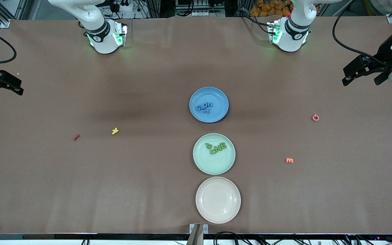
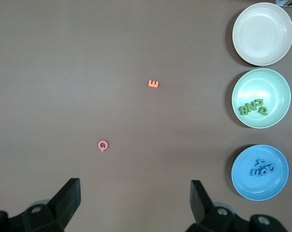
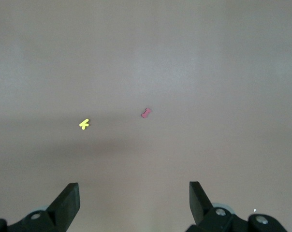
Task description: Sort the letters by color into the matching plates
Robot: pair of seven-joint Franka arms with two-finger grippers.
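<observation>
Fingers [image 2: 68, 200] splayed; chunky letters [image 1: 204, 108] in round plates [image 1: 220, 97].

4 blue letters [image 1: 205, 108] are lying in the medium blue plate [image 1: 219, 97]; 4 green letters [image 1: 217, 148] are sitting in the pale mint plate [image 1: 216, 165]; the third plate [image 1: 218, 200] is showing cream-white; strays are showing yellow [image 1: 115, 131], red [image 1: 76, 137], pink [image 1: 315, 117] and orange [image 1: 289, 160] on the brown table [image 1: 80, 187].

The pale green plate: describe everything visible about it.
The pale green plate is round, shallow and smooth, mint in color with a slightly raised rim, lying flat on the brown table. It sits between the blue plate, farther from the front camera, and the cream-white plate, nearer. Four dark green letters lie clustered in it, toward the blue plate's side. Neither gripper touches it.
</observation>
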